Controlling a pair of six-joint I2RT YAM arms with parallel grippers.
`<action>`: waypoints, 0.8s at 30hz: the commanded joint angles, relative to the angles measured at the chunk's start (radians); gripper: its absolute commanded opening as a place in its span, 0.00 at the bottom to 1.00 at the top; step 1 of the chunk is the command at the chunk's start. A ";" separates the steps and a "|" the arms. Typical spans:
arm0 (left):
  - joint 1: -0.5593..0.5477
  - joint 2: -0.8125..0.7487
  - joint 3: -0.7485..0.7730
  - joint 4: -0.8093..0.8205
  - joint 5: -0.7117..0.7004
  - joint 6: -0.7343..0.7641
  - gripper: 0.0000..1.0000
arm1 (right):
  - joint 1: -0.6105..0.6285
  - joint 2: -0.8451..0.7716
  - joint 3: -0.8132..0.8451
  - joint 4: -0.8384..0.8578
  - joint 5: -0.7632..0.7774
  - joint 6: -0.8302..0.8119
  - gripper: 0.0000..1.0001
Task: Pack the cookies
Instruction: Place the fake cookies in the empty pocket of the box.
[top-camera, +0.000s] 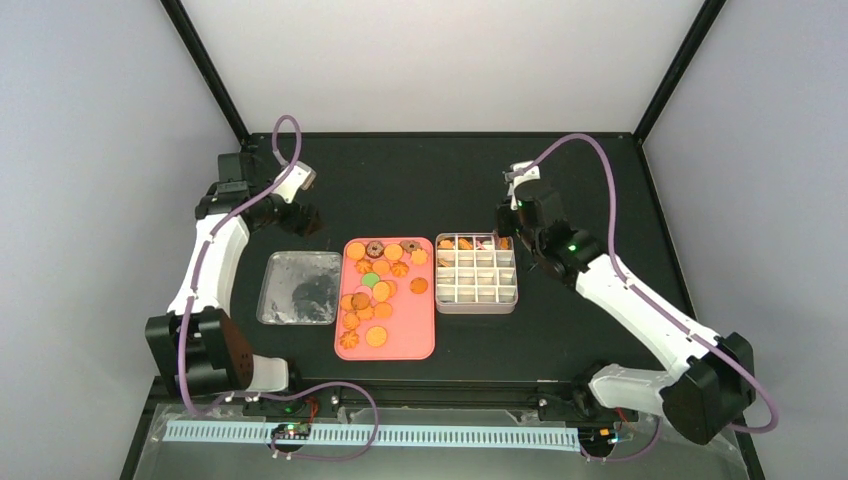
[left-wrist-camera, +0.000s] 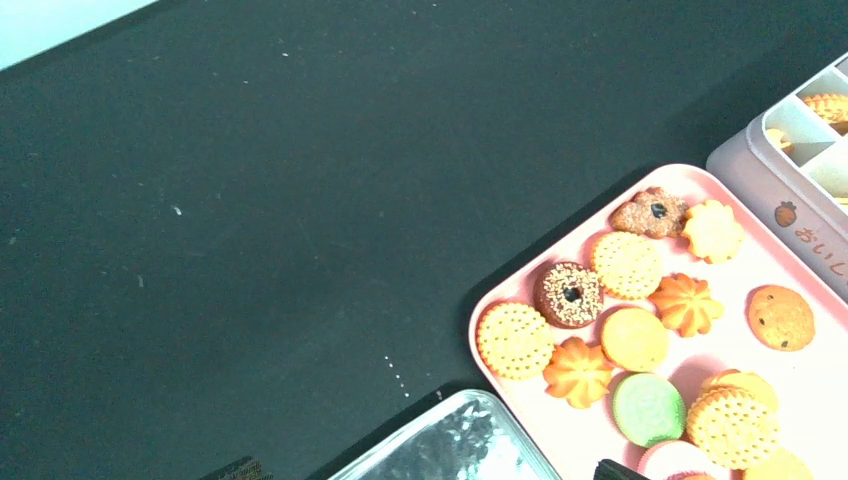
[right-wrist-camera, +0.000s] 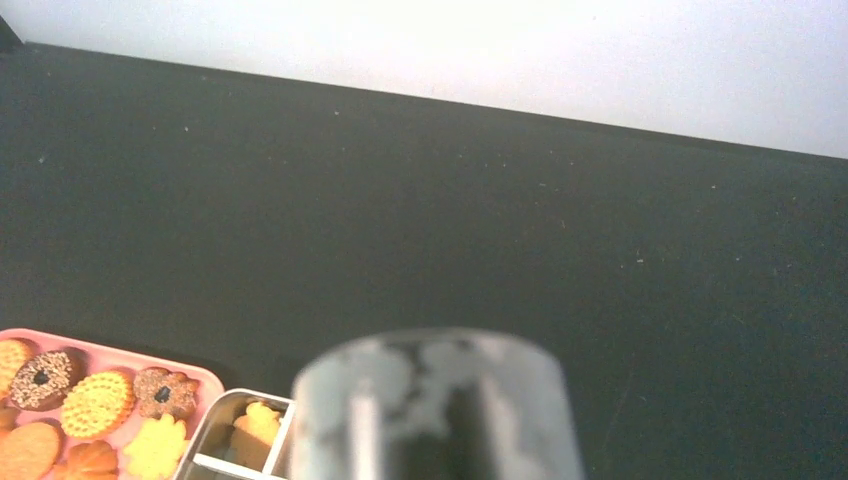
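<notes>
Most cookies (top-camera: 376, 337) lie on the pink tray (top-camera: 415, 330) mid-table; a few sit in the far row of the tin (top-camera: 478, 306) just right of it. A silver lid (top-camera: 290, 275) lies left. The left gripper (top-camera: 305, 218) hovers beyond the lid, fingertips well apart, empty. The right gripper (top-camera: 507, 228) hangs by the tin's far right corner; I cannot tell how wide it stands. The far table (top-camera: 420, 170) is bare.

The worktop (top-camera: 400, 170) is matte black with pale specks. On the pink tray (top-camera: 415, 335) the cookies (top-camera: 375, 290) are mostly orange-golden — dotted rounds (left-wrist-camera: 514, 339), ridged flower swirls (left-wrist-camera: 686, 303) — plus a dark brown sprinkled ring (left-wrist-camera: 567, 294) and one pale green round (left-wrist-camera: 648, 408). The tin (top-camera: 477, 306) shows a white grid and a pinkish wall with a small orange print; the lid (top-camera: 298, 288) is mottled silver-grey.
</notes>
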 joint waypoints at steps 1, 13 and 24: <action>0.006 0.026 0.039 -0.016 0.048 0.001 0.86 | -0.011 0.045 0.039 0.065 0.038 -0.031 0.01; 0.005 0.028 0.039 -0.042 0.076 0.022 0.86 | -0.027 0.129 0.057 0.130 0.050 -0.086 0.01; 0.008 -0.001 0.035 -0.069 0.094 0.035 0.87 | -0.026 0.159 0.058 0.136 0.045 -0.088 0.29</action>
